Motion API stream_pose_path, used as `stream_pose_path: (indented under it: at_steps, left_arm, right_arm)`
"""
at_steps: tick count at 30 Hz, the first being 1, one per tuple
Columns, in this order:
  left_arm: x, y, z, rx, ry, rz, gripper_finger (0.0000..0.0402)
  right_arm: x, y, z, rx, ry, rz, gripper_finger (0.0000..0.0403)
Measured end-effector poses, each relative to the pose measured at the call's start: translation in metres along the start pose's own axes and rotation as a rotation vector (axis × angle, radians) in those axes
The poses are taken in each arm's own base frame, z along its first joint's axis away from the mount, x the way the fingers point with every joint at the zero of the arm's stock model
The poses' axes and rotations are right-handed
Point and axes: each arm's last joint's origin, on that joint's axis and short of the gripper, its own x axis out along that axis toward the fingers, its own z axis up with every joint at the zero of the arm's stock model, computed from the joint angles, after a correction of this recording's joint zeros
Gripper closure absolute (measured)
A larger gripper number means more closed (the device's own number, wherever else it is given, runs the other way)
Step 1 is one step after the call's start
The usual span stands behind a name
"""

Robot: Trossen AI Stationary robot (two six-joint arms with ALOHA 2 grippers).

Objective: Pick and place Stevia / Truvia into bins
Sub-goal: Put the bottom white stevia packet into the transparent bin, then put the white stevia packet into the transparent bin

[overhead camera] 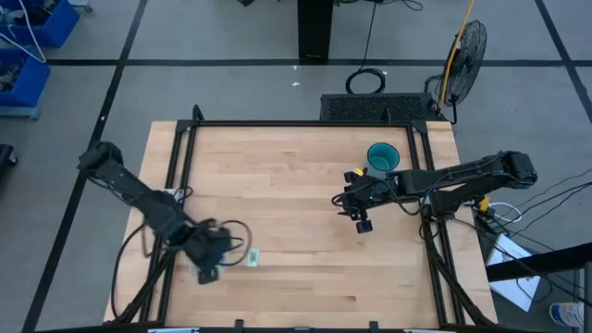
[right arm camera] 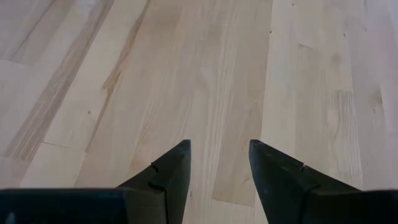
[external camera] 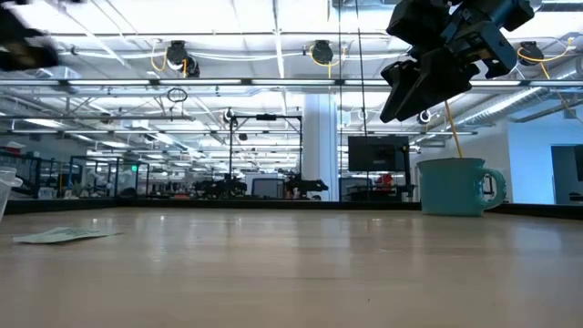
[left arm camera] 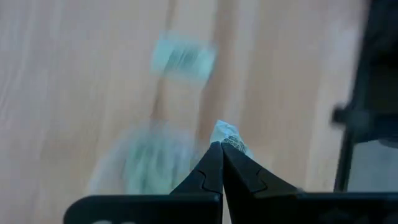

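Note:
A pale green and white Stevia sachet (left arm camera: 229,138) sticks out past the tips of my left gripper (left arm camera: 222,149), which is shut on it above the table's near left part (overhead camera: 207,270). Another sachet (overhead camera: 252,259) lies flat on the wood just to its right, blurred in the left wrist view (left arm camera: 182,57). A blurred, pale greenish patch (left arm camera: 146,163) lies below the fingers; I cannot tell whether it is the bin. My right gripper (right arm camera: 219,165) hangs open over bare wood at the right (overhead camera: 359,216), near the teal cup (overhead camera: 382,157). My left gripper pinches the sachet between its two shut fingertips. Only a crumpled end (left arm camera: 231,142) shows beyond the tips. The fingers slant steeply down from above. The sachet is lifted clear of the table.
The teal cup (external camera: 453,186) stands at the far right of the table. A dark metal frame (overhead camera: 185,139) runs along the table's left, far and right sides. A see-through edge (external camera: 5,193) shows at the low view's left border. Bare wood (overhead camera: 296,203) lies in the middle.

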Motion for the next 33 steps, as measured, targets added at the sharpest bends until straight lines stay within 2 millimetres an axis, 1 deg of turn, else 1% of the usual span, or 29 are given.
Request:
stream_pose_path:
  at_steps: [2,5,9,12,16,19,22,24,33]
  left_arm:
    - [-0.007,0.003,-0.016,-0.080,0.068,0.070,0.0399]
    - [-0.007,0.007,-0.031,-0.168,0.119,0.169,0.0394]
    - [0.002,0.007,-0.035,-0.282,0.108,0.165,0.0379]
    - [0.009,0.009,-0.039,-0.336,0.162,0.173,0.0368]
    - [0.017,0.011,-0.043,-0.356,0.216,0.199,0.0351]
    - [0.021,0.011,-0.043,-0.338,0.221,0.211,0.0335]
    - [0.021,0.011,-0.040,-0.288,0.182,0.209,0.0321]
    - [0.020,0.012,-0.033,-0.268,0.113,0.217,0.0318]
    - [0.019,0.012,0.010,-0.058,-0.195,0.172,0.0316]
  right_arm:
    - [0.000,0.000,0.000,0.000,0.000,0.000,0.0248]
    - [0.000,0.000,0.000,0.000,0.000,0.000,0.0248]
    - [0.000,0.000,0.000,0.000,0.000,0.000,0.0248]
    - [0.000,0.000,0.000,0.000,0.000,0.000,0.0248]
    - [0.000,0.000,0.000,0.000,0.000,0.000,0.0248]
    - [0.000,0.000,0.000,0.000,0.000,0.000,0.0248]
    - [0.000,0.000,0.000,-0.003,0.000,0.000,0.0248]
    - [0.000,0.000,0.000,-0.020,-0.004,-0.001,0.0248]
    - [0.000,-0.001,0.007,-0.043,-0.067,-0.015,0.0248]
